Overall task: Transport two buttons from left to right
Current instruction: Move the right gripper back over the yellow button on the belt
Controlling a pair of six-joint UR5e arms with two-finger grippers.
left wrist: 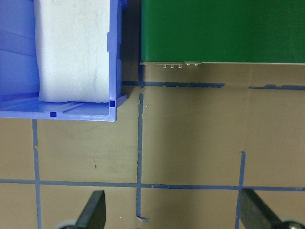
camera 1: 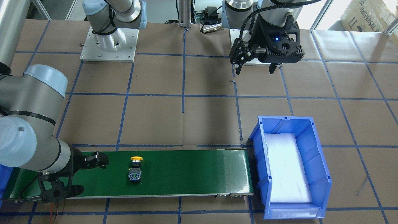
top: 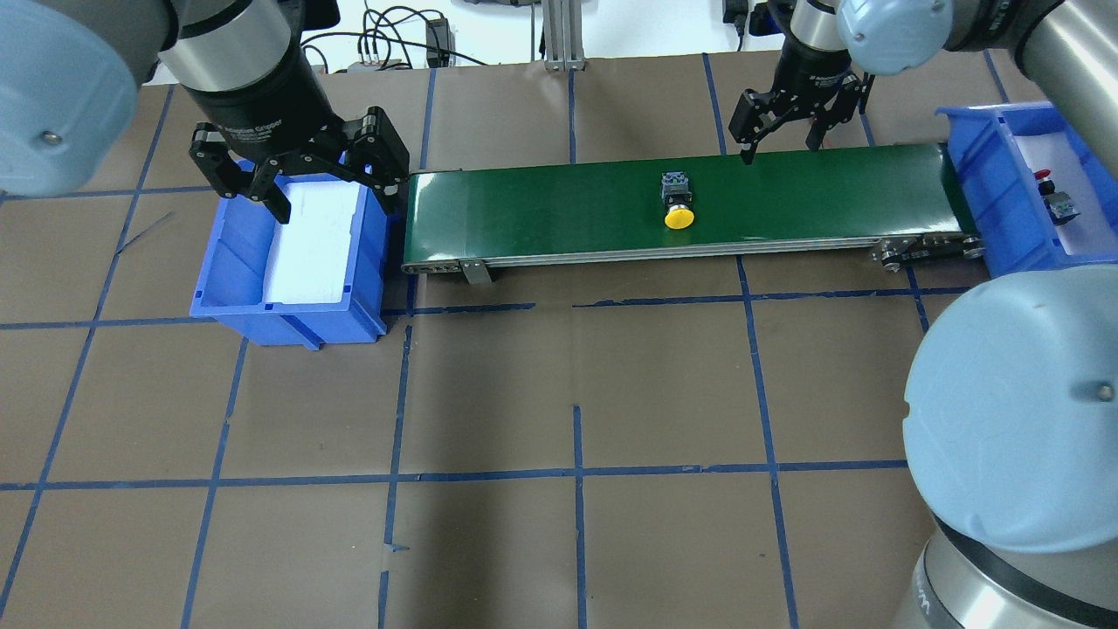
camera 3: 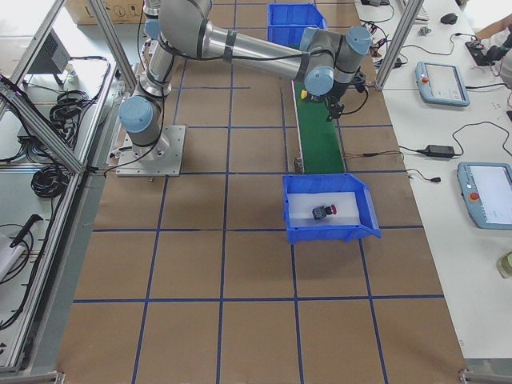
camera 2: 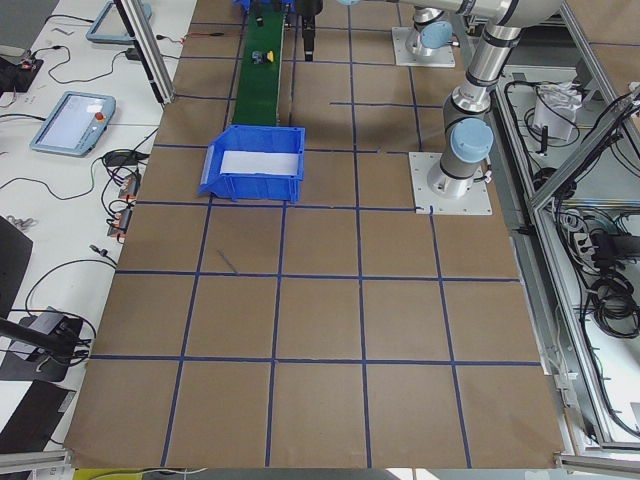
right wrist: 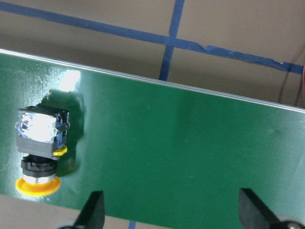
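The red button [top: 1051, 194] is seen in the right bin [top: 969, 157]. The yellow button [top: 677, 199] lies on its side on the green belt [top: 541, 205], cap toward the robot. The right pincer [top: 780, 144] is held wide and empty just beside it. It should be centred over the square block, lowered, then closed squarely. The left pincer [top: 336, 201] is spread wide, empty.
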